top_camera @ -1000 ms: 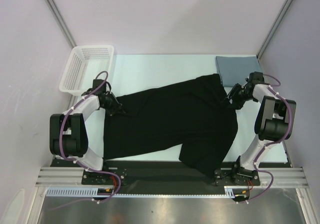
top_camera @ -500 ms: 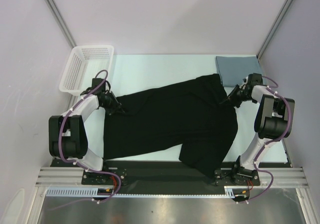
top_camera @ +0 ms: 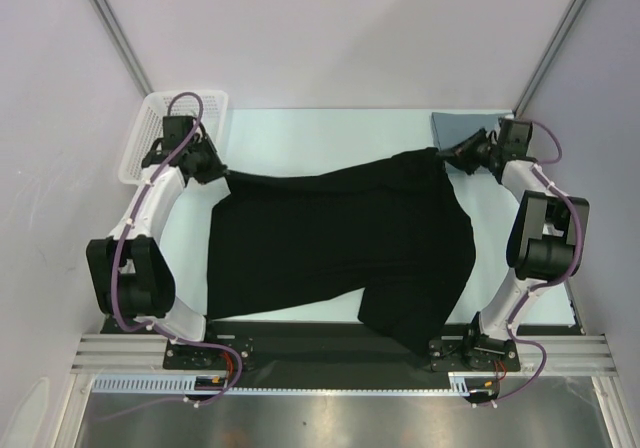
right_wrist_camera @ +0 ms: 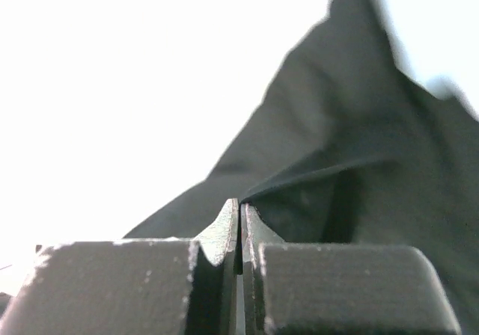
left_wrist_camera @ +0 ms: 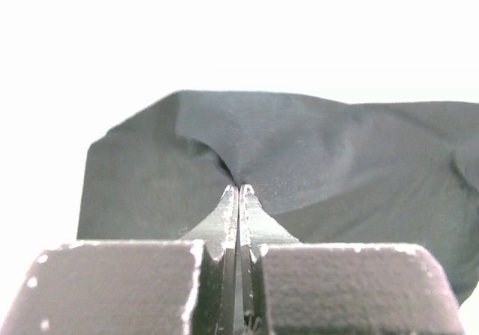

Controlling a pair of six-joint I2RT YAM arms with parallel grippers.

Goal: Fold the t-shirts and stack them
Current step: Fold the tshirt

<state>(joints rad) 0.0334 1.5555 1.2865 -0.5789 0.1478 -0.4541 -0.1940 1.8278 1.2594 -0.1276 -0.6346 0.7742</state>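
Our left tool (top_camera: 214, 173) and right tool (top_camera: 448, 158) each pinch the far edge of the black t-shirt (top_camera: 340, 238), spread mid-worktop (top_camera: 320, 133); the grey-blue t-shirt (top_camera: 460, 128) lies at the far-right corner. We should lift evenly, cloth taut.

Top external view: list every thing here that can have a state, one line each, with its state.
large black cloth t-shirt: unfolded, spread out, far edge pinched at both ends.
slate grey-blue cloth t-shirt: folded flat, far right corner.
white plastic mesh basket: upright, partly hidden.
left gripper: shut on the black t-shirt.
right gripper: shut on the black t-shirt.
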